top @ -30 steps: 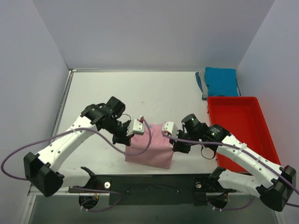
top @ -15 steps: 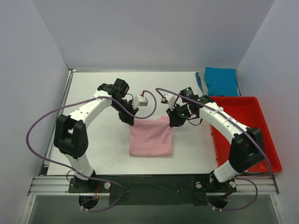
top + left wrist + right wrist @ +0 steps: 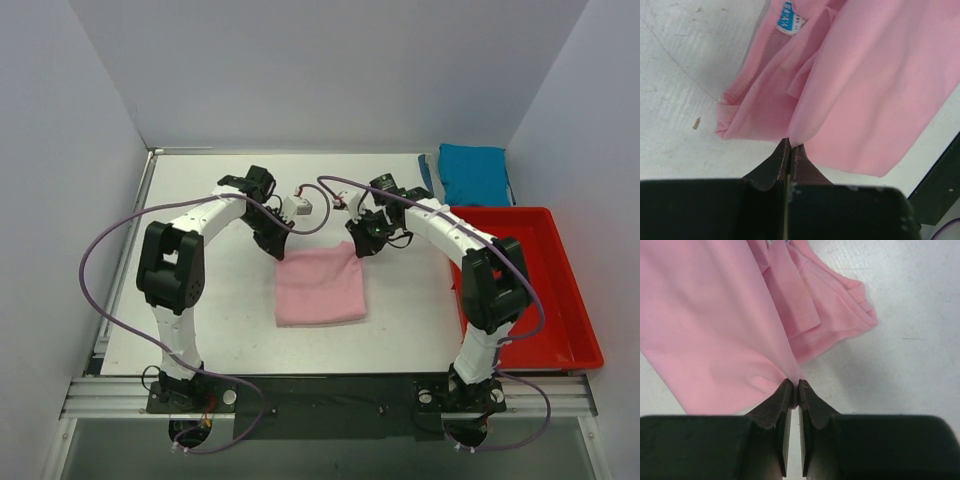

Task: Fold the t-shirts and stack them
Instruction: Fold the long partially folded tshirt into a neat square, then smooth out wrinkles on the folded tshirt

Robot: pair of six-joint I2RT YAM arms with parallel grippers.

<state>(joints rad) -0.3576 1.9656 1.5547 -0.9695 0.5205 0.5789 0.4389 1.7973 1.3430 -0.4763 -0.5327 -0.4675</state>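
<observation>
The light pink t-shirt [image 3: 320, 288] lies partly folded at the table's middle. My left gripper [image 3: 278, 248] is shut on its far left corner; in the left wrist view the pink t-shirt [image 3: 865, 90] is pinched between my left gripper's [image 3: 790, 146] closed tips, its blue label [image 3: 790, 22] showing. My right gripper [image 3: 360, 247] is shut on the far right corner; in the right wrist view the cloth [image 3: 715, 325] is pinched at my right gripper's [image 3: 795, 388] tips. The teal blue t-shirt [image 3: 473, 174] lies folded at the far right.
A red plastic tray [image 3: 520, 280] stands along the right side, just in front of the teal shirt. White walls close in the table at the back and both sides. The black mounting rail [image 3: 330, 395] runs along the near edge.
Both grippers have carried the pink shirt's edge from near the front edge away toward the back, spreading the cloth flat behind them. The arms now reach far out.
</observation>
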